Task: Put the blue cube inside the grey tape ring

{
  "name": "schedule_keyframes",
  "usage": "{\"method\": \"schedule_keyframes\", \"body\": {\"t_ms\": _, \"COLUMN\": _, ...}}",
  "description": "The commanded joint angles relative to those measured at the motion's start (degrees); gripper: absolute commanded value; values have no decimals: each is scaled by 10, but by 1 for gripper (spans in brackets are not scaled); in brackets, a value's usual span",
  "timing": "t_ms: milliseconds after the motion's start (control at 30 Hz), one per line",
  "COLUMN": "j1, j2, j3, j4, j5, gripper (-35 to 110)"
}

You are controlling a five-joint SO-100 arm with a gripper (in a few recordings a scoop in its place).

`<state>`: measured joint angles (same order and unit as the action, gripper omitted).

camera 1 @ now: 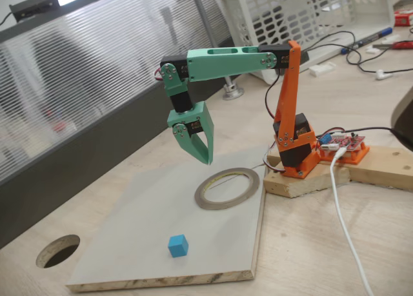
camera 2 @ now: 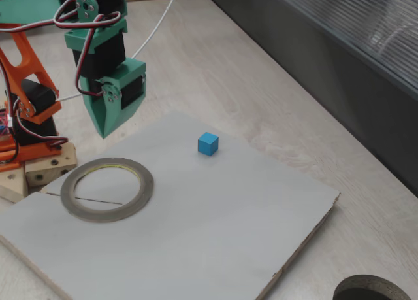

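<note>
In a fixed view, a small bright-blue cube point(camera 1: 178, 246) with smooth faces sits on a pale board point(camera 1: 129, 231) near its front edge, well apart from the flat grey ring point(camera 1: 227, 187), whose inner rim is yellowish. The green pincer point(camera 1: 197, 153) hangs above the board beside the ring, holding nothing, its jaws narrow.

In another fixed view, the cube point(camera 2: 208, 144) lies right of the ring point(camera 2: 107, 189). The pincer point(camera 2: 104, 127) hovers above the ring's far edge; here I cannot tell its gap.
</note>
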<state>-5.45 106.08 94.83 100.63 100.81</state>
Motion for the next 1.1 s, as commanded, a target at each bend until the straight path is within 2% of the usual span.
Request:
{"method": "schedule_keyframes", "body": {"t_ms": 0, "j1": -10, "j2": 15, "j3": 4, "j4": 8, "j5": 5, "gripper": 2}}
{"method": "schedule_keyframes", "body": {"t_ms": 833, "j1": -19, "j2": 14, "j3": 4, "j4": 6, "j5": 5, "gripper": 2}}
{"method": "schedule_keyframes", "body": {"t_ms": 933, "j1": -78, "j2": 14, "j3": 4, "j4": 5, "j5": 7, "gripper": 2}}
{"method": "schedule_keyframes", "body": {"t_ms": 1067, "j1": -227, "j2": 14, "j3": 4, "j4": 5, "j5": 8, "gripper": 2}}
